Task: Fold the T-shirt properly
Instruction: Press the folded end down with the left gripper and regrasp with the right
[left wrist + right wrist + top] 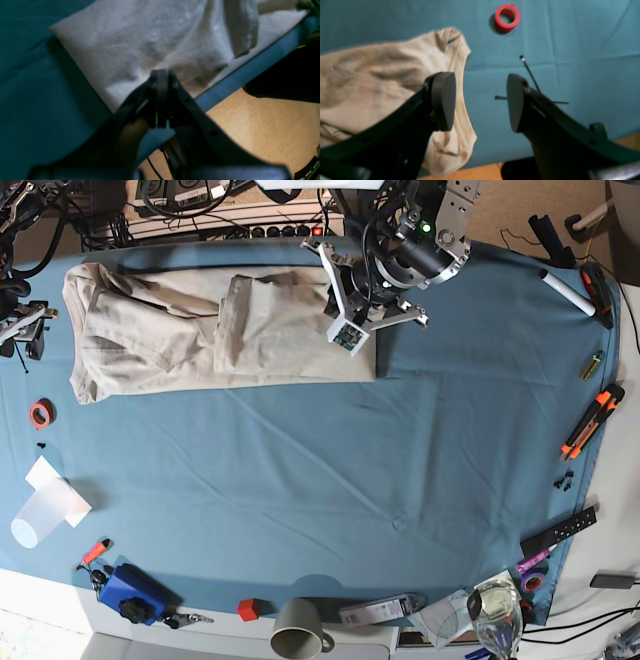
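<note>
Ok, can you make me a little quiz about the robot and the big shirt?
1. True or false: the right gripper is holding the T-shirt.
2. What colour is the tape roll lying on the table cloth?
A. red
B. yellow
C. green
3. Fill in: the left gripper is ____ high above the T-shirt.

Key:
1. False; it is open with nothing between its pads.
2. A.
3. shut.
</note>
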Robot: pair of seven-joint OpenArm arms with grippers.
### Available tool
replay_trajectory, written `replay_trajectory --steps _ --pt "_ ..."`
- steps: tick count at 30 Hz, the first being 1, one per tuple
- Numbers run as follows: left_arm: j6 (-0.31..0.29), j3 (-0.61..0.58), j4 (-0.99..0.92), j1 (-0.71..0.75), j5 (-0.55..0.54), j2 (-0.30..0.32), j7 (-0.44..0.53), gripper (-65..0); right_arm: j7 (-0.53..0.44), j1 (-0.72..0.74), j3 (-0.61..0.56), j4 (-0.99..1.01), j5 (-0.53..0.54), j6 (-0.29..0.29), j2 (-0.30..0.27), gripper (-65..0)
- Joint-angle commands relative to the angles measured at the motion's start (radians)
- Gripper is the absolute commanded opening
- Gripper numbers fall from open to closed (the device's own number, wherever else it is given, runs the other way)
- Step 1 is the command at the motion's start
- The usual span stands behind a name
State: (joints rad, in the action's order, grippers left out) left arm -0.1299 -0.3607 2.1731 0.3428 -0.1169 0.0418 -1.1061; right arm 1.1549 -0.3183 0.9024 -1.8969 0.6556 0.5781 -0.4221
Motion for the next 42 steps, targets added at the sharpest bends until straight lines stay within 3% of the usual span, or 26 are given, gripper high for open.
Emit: replay_trajectory --steps 1,5,7,10,15,21,28,32,37,42 --pt "0.0 -0.003 0.018 -0.002 -0.015 -0.005 0.014 -65.0 -0.018 0.017 0.008 0.017 0.003 0.002 -0.024 -32.7" --pt "0.0 -0.003 0.018 0.0 -0.018 -0.005 0.014 -65.0 0.085 0.092 0.008 0.17 0.075 0.053 -0.028 -32.7" --pt "0.0 -0.003 0.018 0.006 -0.018 -0.005 0.015 -65.0 0.176 0.129 0.005 0.254 0.178 0.064 -0.051 -32.7" --pt "0.0 -0.003 0.018 0.012 -0.018 -0.005 0.015 -65.0 0.235 0.177 0.001 0.376 0.258 0.08 -0.098 -32.7" --pt "0.0 -0.003 0.018 0.012 -0.018 -0.005 0.016 -65.0 0.241 0.219 -0.026 0.552 0.348 0.12 -0.161 -32.7" --pt "0.0 -0.003 0.018 0.011 -0.018 -0.005 0.032 -65.0 0.241 0.221 -0.027 0.747 0.413 0.12 -0.163 -32.7" --pt "0.0 -0.004 0.018 0.009 -0.018 -0.006 0.034 -65.0 0.241 0.221 -0.027 0.826 0.62 0.12 -0.163 -32.8" --pt "0.0 -0.004 0.018 0.009 -0.018 -0.006 0.034 -65.0 0.241 0.222 -0.055 0.826 0.626 0.12 -0.162 -32.8" --pt "0.0 -0.004 0.018 0.009 -0.018 -0.005 0.032 -65.0 0.241 0.221 -0.208 0.826 0.547 0.12 -0.162 -32.8" --pt "0.0 -0.003 0.018 0.012 -0.018 -0.005 0.022 -65.0 0.241 0.221 -0.24 0.826 0.478 0.12 -0.162 -32.8"
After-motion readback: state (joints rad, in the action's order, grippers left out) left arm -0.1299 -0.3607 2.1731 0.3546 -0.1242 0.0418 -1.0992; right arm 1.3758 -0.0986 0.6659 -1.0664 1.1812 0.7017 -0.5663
